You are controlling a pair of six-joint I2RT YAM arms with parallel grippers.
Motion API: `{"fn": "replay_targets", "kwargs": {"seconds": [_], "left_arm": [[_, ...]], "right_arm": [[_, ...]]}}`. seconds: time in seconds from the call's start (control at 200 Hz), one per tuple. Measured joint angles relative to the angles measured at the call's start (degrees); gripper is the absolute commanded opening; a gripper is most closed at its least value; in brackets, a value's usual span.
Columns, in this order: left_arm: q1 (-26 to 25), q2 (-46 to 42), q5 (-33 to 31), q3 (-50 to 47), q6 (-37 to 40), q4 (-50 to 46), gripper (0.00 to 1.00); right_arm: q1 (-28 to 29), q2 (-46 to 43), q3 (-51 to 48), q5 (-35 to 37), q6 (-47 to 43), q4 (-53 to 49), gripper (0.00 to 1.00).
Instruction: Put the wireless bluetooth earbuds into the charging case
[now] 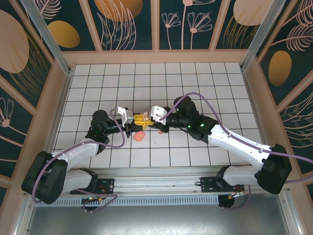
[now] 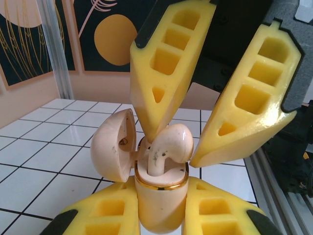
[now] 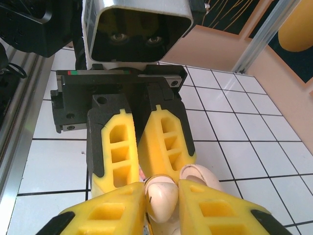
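Salmon block (image 1: 139, 136) near case (image 2: 161, 205); earbud (image 2: 168, 147) beside open lid (image 2: 113, 145).

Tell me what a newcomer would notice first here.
Two yellow-fingered grippers meet mid-table: the left gripper clamps a pale pink-white, gold-rimmed charging case, lid open, while the right gripper pinches a pale pink-white earbud standing in it. A salmon-pink rounded block lies on the white tiled table just on their near side.

Earbud (image 2: 166, 144) partly in the charging case (image 2: 160, 208), rounded block (image 1: 139, 136) just before it.
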Motion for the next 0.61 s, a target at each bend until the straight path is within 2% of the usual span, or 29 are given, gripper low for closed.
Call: {"fn": "replay_targets", "kwargs": {"seconds": [0.606], "left_arm": [[0.0, 0.0, -0.3, 0.0, 0.0, 0.0, 0.11]], "right_arm": [[0.0, 0.2, 0.0, 0.2, 0.1, -0.4, 0.37]]}}
